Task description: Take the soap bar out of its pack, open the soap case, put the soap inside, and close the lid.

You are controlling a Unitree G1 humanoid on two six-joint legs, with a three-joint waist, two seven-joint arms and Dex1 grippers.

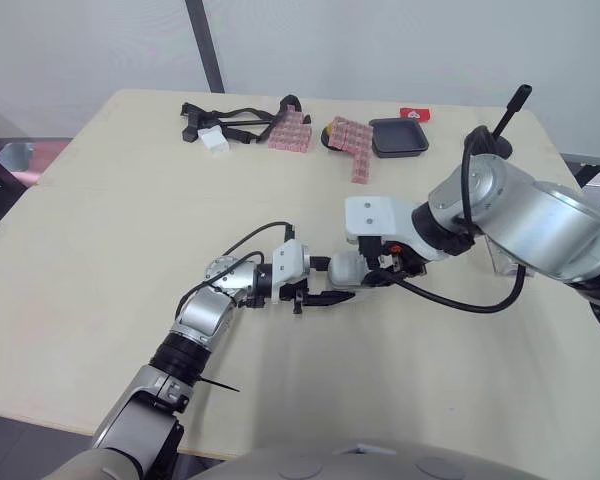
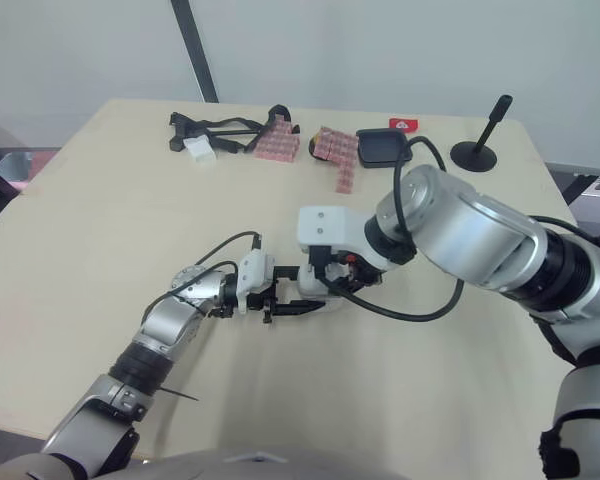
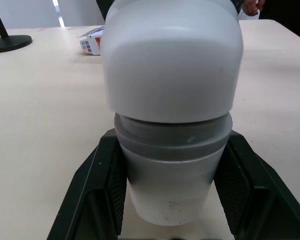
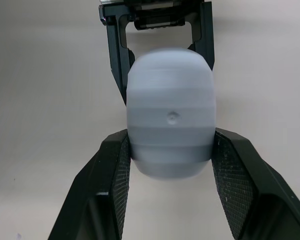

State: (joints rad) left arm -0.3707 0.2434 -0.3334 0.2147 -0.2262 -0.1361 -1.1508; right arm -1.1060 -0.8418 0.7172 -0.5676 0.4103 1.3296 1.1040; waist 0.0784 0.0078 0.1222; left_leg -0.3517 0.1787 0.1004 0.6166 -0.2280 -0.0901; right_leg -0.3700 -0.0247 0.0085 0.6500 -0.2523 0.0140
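Centre frame: left claw and right claw each clamped on soap case. Hold base steady; part lid straight, gently.

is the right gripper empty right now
No, the right gripper clamps the soap case from both sides in the right wrist view.

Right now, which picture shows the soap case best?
The right wrist view: the whole soap case sits in the right pincer, with the left pincer gripping its far end. The left wrist view shows it very close, with its top cut off. Both eye views show it small and mostly hidden by the pincers.
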